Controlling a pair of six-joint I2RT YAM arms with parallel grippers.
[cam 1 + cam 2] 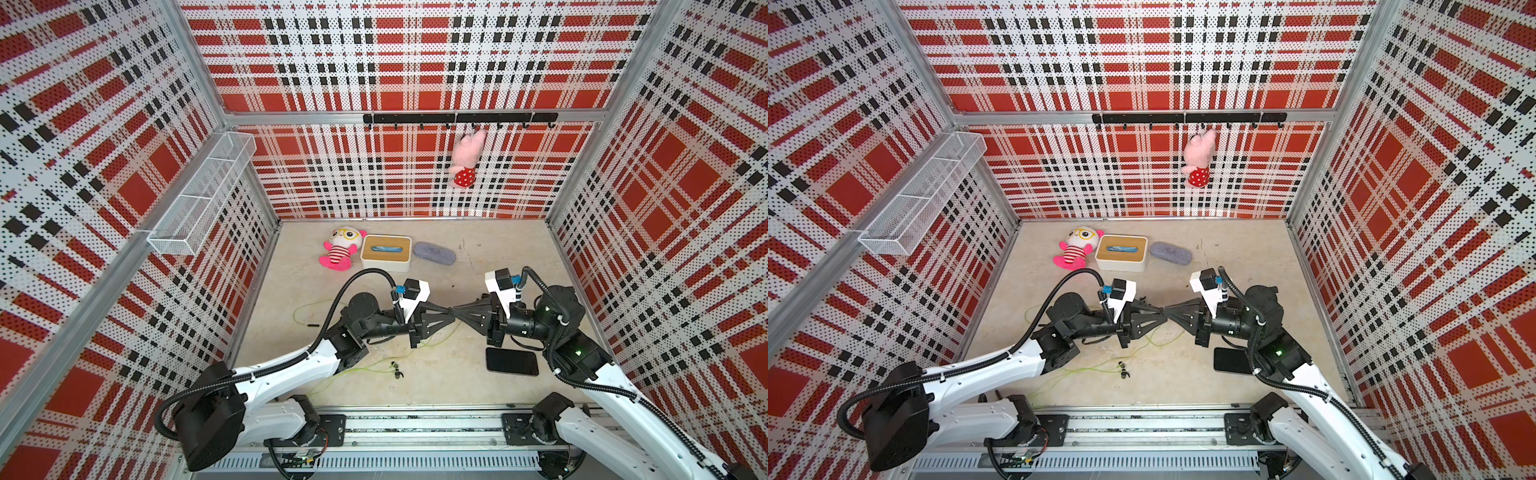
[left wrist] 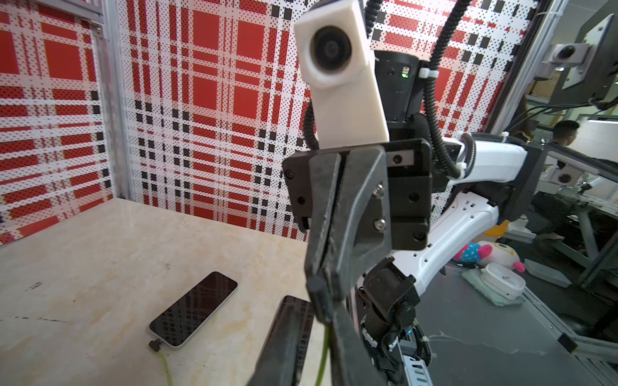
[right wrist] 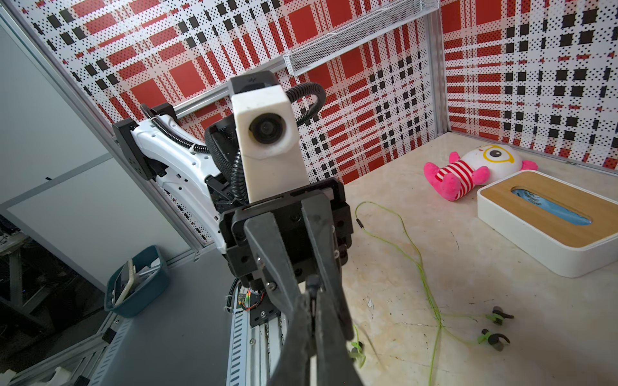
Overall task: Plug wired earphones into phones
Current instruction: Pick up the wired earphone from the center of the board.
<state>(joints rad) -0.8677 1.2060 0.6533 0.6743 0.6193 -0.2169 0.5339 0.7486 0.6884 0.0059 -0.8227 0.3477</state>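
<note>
Grippers meet tip to tip above the middle of the table [image 1: 436, 388]. The right gripper [image 1: 460, 312] has its jaws pressed flat together. A strand of earphone cable [image 2: 323, 357] hangs from its tip, so it appears to pinch that strand. The left gripper [image 1: 444, 312] faces it, with its fingers [image 2: 284, 344] drawn close on either side of the same strand. A narrow gap shows, and they do not clamp it yet. Judged purpose: a mid-air transfer that keeps the thin cable clear of the surface, where flat jaws can grasp it.

One phone [image 2: 194, 307] lies flat on the table with a black plug [image 2: 154, 344] seated in its end toward the left. It does not show in the top views and is presumably under the right arm. The second phone [image 1: 512, 361] lies at near right with no plug visible. An in-line part of the cable rests at the left, well apart from that phone. Two earbuds [image 1: 392, 365] lie near centre. Which set the held strand belongs to cannot be told.

Judged progress: one set connected, one remaining
</note>
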